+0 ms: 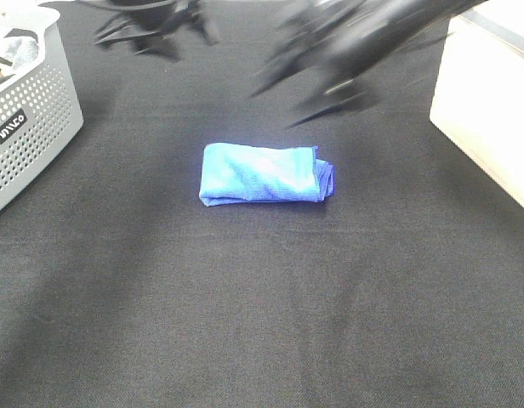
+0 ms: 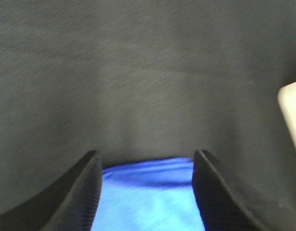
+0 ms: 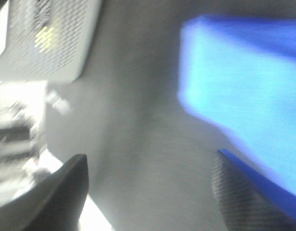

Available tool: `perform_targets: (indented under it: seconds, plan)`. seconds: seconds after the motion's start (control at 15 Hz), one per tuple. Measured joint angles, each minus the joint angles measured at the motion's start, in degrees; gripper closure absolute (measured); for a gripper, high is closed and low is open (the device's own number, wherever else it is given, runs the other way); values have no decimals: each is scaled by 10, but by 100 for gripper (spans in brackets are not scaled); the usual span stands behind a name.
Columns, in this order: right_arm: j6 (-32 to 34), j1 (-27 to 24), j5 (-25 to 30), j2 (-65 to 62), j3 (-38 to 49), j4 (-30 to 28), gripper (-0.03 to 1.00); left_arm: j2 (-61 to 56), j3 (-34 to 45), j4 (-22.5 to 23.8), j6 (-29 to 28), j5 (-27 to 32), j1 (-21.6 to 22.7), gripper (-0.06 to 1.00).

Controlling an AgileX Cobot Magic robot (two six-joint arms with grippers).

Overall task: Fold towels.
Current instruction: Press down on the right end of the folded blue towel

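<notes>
Now folded towel (image 1: pixel 264 173) lengthwise left-right.

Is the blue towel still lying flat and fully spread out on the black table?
No: the bright blue microfibre towel lies folded into a compact bundle on the black cloth-covered table.

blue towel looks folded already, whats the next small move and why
Probably pull both arms clear. The blue towel lies as a compact folded bundle on the black table, and the left gripper and right gripper are both open, holding nothing.
</notes>
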Motion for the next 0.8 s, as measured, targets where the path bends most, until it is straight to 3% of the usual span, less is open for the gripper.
perform_targets:
  seconds: [0.13,0.27,0.6,0.8]
  plan:
    - [-58,18,-15,46,0,74,28,0,0,14,1,22,4,40]
    - [-88,14,-28,87,0,104,28,0,0,15,2,39,4,40]
    - [-104,-18,-81,125,0,62,28,0,0,16,22,62,4,40]
    - [-104,-30,-81,125,0,52,28,0,0,17,25,62,4,40]
